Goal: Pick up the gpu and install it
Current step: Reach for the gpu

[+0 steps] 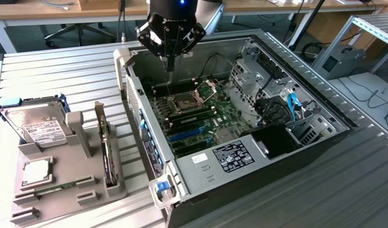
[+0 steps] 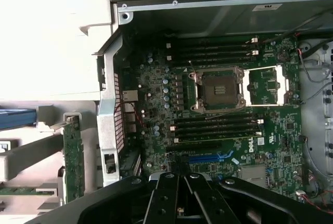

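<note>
Your fingers [image 1: 170, 64], together and empty, hang over the case [image 1: 137, 95]; the gpu [image 1: 106, 147] stands edgewise off to the exterior view's left.

Exterior view, eight o'clock: the grey holder [image 1: 85, 137] is hiding the gpu's [image 1: 106, 142] lower edge; at six, the computer case [image 1: 134, 90] is running off-frame.
</note>
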### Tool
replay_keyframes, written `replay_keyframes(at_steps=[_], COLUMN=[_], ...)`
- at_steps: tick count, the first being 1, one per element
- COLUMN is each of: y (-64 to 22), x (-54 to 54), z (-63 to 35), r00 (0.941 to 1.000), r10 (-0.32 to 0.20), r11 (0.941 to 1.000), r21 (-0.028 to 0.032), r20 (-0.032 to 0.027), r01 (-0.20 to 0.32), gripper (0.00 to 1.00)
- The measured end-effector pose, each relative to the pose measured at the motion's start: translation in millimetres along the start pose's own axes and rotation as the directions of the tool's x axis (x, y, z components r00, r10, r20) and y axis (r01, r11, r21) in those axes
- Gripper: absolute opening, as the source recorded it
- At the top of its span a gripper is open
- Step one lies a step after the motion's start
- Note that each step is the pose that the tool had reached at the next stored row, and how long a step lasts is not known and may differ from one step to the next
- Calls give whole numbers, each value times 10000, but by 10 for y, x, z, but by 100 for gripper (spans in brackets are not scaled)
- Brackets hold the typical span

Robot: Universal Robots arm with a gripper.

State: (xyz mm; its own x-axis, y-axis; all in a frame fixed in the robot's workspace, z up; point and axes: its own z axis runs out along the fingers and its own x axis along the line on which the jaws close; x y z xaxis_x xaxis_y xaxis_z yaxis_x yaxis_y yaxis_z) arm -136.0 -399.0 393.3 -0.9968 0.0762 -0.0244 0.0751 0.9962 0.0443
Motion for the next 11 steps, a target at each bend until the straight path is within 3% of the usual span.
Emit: replay_keyframes(at_steps=[11], y=[-4], x=[58], z=[-2], r00=[10000], r10=[0], r11=[10000], r21=[0], r20=[0], r01=[0], gripper=[11])
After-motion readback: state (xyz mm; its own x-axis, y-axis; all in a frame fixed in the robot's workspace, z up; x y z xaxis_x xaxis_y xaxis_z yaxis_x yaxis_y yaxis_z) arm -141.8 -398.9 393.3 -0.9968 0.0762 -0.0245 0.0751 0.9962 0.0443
